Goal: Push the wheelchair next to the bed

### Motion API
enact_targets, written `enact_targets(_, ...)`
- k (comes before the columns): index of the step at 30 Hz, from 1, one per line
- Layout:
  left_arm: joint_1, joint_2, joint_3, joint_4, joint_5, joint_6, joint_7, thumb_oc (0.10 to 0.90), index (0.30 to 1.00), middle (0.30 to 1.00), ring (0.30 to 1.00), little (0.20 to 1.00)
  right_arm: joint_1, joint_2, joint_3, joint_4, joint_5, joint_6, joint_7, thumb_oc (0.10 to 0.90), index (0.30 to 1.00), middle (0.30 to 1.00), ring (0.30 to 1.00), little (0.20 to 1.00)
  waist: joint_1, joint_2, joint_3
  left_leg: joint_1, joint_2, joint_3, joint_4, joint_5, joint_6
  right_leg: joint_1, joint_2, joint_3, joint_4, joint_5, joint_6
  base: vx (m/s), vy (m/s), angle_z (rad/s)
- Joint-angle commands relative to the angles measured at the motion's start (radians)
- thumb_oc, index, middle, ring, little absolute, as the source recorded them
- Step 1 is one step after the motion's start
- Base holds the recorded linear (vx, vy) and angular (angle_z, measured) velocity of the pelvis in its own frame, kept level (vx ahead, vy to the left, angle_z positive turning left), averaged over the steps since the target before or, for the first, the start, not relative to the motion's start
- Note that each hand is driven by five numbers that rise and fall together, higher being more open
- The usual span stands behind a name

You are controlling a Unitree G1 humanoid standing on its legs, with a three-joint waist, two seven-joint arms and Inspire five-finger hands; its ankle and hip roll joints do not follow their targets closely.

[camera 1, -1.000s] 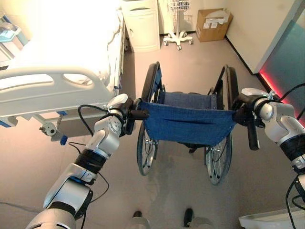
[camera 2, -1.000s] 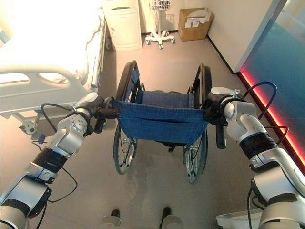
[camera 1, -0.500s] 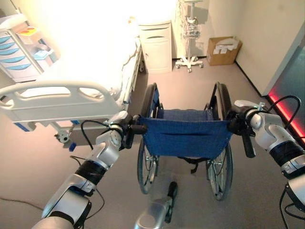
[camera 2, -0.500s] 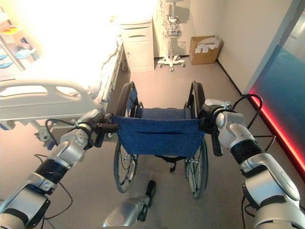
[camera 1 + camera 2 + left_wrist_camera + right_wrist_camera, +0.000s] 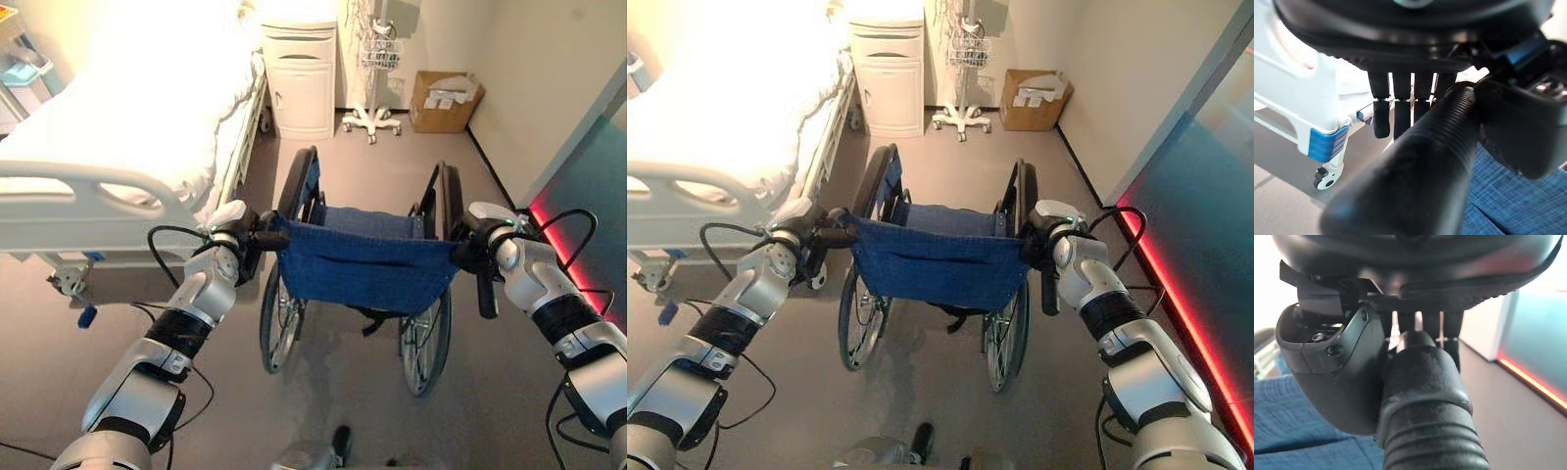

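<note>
Looking down from the head, you see the wheelchair [image 5: 362, 264] just right of the bed [image 5: 118, 147], no readable writing anywhere. Your left wrist view shows the left hand [image 5: 235, 245] curled round its push handle [image 5: 1415, 166]; your right wrist view shows the right hand [image 5: 480, 245] clamped on the other handle [image 5: 1425, 401]

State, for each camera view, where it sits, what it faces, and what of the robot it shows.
Left eye view: head, looking down at the blue-backed wheelchair beside the white hospital bed; both arms.
Right eye view: same scene, slightly offset.
Left wrist view: left hand curled on the left black ribbed push handle.
Right wrist view: right hand round the right black ribbed push handle.
</note>
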Motion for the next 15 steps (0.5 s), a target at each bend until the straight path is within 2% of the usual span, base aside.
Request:
enact_targets(1, 0.193, -0.043, -0.066, 0.048, -0.12, -0.111, -0.072, 0.4, 0.3, 0.3, 0.3, 0.3, 0.0, -0.045, 0.095, -0.114, -0.089, -0.105, -0.022, 0.4, 0.3, 0.3, 0.3, 0.3, -0.035, -0.108, 0.055, 0.0, -0.006, 0.042, 0.09, -0.126, -0.056, -0.167, -0.086, 0.107, -0.252, 0.517, -0.005, 0.63, -0.285, 1.08)
enact_targets(3, 0.177, -0.047, -0.075, 0.054, -0.129, -0.116, -0.072, 0.4, 0.3, 0.3, 0.3, 0.3, -0.012, -0.059, 0.084, -0.129, -0.099, -0.084, 0.016, 0.4, 0.3, 0.3, 0.3, 0.3, -0.064, -0.124, 0.056, 0.039, -0.017, 0.008, 0.097, -0.164, -0.069, -0.159, -0.097, 0.137, -0.444, 0.496, -0.005, 0.59, -0.237, 1.19)
enact_targets(4, 0.166, -0.053, -0.08, 0.061, -0.13, -0.119, -0.071, 0.4, 0.3, 0.3, 0.3, 0.3, -0.016, -0.071, 0.072, -0.142, -0.111, -0.068, 0.047, 0.4, 0.3, 0.3, 0.3, 0.3, -0.082, -0.123, 0.054, 0.068, -0.009, -0.014, 0.094, -0.181, -0.081, -0.14, -0.096, 0.149, -0.581, 0.472, -0.005, 0.5, -0.169, 1.04)
enact_targets(5, 0.163, -0.06, -0.081, 0.063, -0.13, -0.121, -0.069, 0.4, 0.3, 0.3, 0.3, 0.3, -0.017, -0.076, 0.066, -0.151, -0.116, -0.054, 0.063, 0.4, 0.3, 0.3, 0.3, 0.3, -0.089, -0.118, 0.056, 0.085, 0.001, -0.025, 0.093, -0.191, -0.088, -0.116, -0.091, 0.148, -0.631, 0.464, -0.005, 0.39, -0.127, 0.87)
enact_targets(6, 0.163, -0.06, -0.081, 0.063, -0.13, -0.121, -0.069, 0.4, 0.3, 0.3, 0.3, 0.3, -0.017, -0.076, 0.066, -0.151, -0.116, -0.054, 0.063, 0.4, 0.3, 0.3, 0.3, 0.3, -0.089, -0.118, 0.056, 0.085, 0.001, -0.025, 0.093, -0.191, -0.088, -0.116, -0.091, 0.148, -0.631, 0.464, -0.005, 0.53, -0.272, 0.63)
enact_targets(7, 0.151, -0.074, -0.076, 0.058, -0.123, -0.12, -0.065, 0.4, 0.3, 0.3, 0.3, 0.3, -0.043, -0.084, 0.057, -0.178, -0.132, -0.005, 0.13, 0.4, 0.3, 0.3, 0.3, 0.3, -0.096, -0.135, 0.047, 0.107, 0.011, -0.039, 0.11, -0.225, -0.112, -0.056, -0.089, 0.165, -0.646, 0.445, -0.008, 0.49, -0.302, 0.4)
enact_targets(10, 0.142, -0.092, -0.074, 0.057, -0.121, -0.132, -0.045, 0.4, 0.3, 0.3, 0.3, 0.3, -0.072, -0.094, 0.074, -0.159, -0.105, 0.018, 0.142, 0.4, 0.3, 0.3, 0.3, 0.3, -0.114, -0.155, 0.019, 0.135, 0.041, -0.044, 0.12, -0.246, -0.131, -0.001, -0.054, 0.197, -0.621, 0.421, -0.011, 0.5, -0.308, 0.71)
enact_targets(11, 0.142, -0.088, -0.076, 0.056, -0.136, -0.129, -0.032, 0.4, 0.3, 0.3, 0.3, 0.3, -0.079, -0.096, 0.078, -0.155, -0.097, 0.015, 0.145, 0.4, 0.3, 0.3, 0.3, 0.3, -0.117, -0.157, 0.013, 0.141, 0.056, -0.04, 0.121, -0.239, -0.141, 0.002, -0.056, 0.194, -0.574, 0.42, -0.013, 0.39, -0.256, 0.9)
enact_targets(12, 0.142, -0.082, -0.077, 0.051, -0.155, -0.125, -0.005, 0.4, 0.3, 0.3, 0.3, 0.3, -0.084, -0.103, 0.082, -0.144, -0.084, -0.004, 0.141, 0.4, 0.3, 0.3, 0.3, 0.3, -0.122, -0.152, 0.005, 0.164, 0.103, -0.027, 0.118, -0.216, -0.164, 0.0, -0.049, 0.178, -0.499, 0.394, -0.021, 0.29, -0.199, 0.83)
enact_targets(13, 0.141, -0.081, -0.076, 0.05, -0.156, -0.124, 0.0, 0.4, 0.3, 0.3, 0.3, 0.3, -0.084, -0.103, 0.083, -0.142, -0.083, -0.009, 0.139, 0.4, 0.3, 0.3, 0.3, 0.3, -0.123, -0.152, 0.004, 0.17, 0.12, -0.017, 0.119, -0.198, -0.173, 0.003, -0.053, 0.164, -0.496, 0.391, -0.022, 0.49, -0.337, 0.85)
enact_targets(14, 0.14, -0.079, -0.072, 0.049, -0.168, -0.116, 0.029, 0.4, 0.3, 0.3, 0.3, 0.3, -0.08, -0.1, 0.087, -0.138, -0.074, -0.028, 0.133, 0.4, 0.3, 0.3, 0.3, 0.3, -0.128, -0.153, 0.001, 0.18, 0.178, 0.024, 0.124, -0.125, -0.2, 0.023, -0.069, 0.114, -0.495, 0.382, -0.028, 0.4, -0.272, 0.47)
enact_targets(15, 0.137, -0.083, -0.071, 0.048, -0.168, -0.11, 0.037, 0.4, 0.3, 0.3, 0.3, 0.3, -0.08, -0.108, 0.084, -0.137, -0.066, -0.032, 0.136, 0.4, 0.3, 0.3, 0.3, 0.3, -0.139, -0.149, -0.002, 0.19, 0.21, 0.034, 0.121, -0.08, -0.211, 0.037, -0.056, 0.116, -0.498, 0.37, -0.04, 0.51, -0.349, 0.28)
